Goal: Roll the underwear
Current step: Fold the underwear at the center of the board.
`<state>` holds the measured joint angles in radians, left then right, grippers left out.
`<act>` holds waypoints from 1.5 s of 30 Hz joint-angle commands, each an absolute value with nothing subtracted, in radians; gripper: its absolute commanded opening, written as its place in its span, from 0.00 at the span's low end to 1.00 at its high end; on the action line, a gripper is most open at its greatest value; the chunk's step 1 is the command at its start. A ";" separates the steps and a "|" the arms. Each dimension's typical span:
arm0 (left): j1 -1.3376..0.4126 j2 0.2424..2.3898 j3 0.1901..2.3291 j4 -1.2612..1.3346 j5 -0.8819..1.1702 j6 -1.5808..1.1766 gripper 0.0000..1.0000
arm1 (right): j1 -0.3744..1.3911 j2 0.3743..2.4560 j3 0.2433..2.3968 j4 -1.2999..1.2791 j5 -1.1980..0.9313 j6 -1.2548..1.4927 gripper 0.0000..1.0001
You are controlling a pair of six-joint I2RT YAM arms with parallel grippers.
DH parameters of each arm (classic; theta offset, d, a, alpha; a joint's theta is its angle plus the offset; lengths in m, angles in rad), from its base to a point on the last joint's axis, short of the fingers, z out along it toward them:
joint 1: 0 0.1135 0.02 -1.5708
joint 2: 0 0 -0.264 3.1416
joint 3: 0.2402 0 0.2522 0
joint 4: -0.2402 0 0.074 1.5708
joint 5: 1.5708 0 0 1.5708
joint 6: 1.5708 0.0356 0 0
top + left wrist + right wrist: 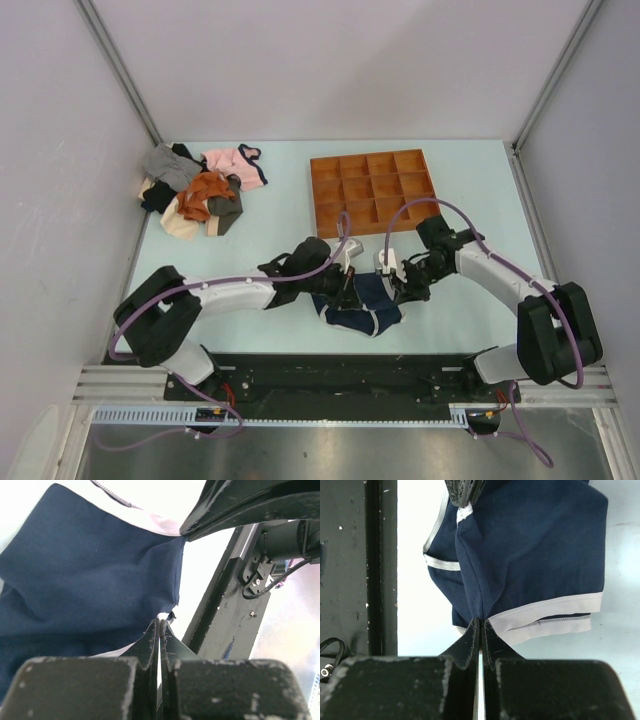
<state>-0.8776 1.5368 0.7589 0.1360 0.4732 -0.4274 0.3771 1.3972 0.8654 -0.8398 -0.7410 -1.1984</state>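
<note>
The underwear point(366, 306), navy blue with white trim, hangs bunched between my two grippers near the table's front edge. My left gripper point(345, 286) is shut on one edge of it; in the left wrist view the fabric point(90, 580) stretches away from the closed tips point(161, 623). My right gripper point(399, 285) is shut on the opposite edge. The right wrist view shows the cloth point(535, 550) with its white hem pinched at the tips point(481, 622), and the other gripper's fingers point(465, 492) hold the far corner.
A pile of garments lies at the back left, with a pink one point(236, 163) and an orange one point(205, 192) among them. A wooden compartment tray point(314, 200) stands behind the grippers. The black base rail point(340, 368) runs along the near edge.
</note>
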 commanded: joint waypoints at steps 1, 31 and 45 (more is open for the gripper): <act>-0.900 1.537 0.762 0.187 0.454 -0.456 0.00 | 0.373 1.382 0.853 -0.821 -0.739 -1.232 0.00; -0.996 1.623 0.759 0.242 0.430 -0.517 0.00 | 0.345 1.428 0.819 -0.911 -0.759 -1.350 0.01; -1.026 1.652 0.749 0.276 0.449 -0.548 0.02 | 0.333 1.437 0.813 -0.934 -0.761 -1.376 0.03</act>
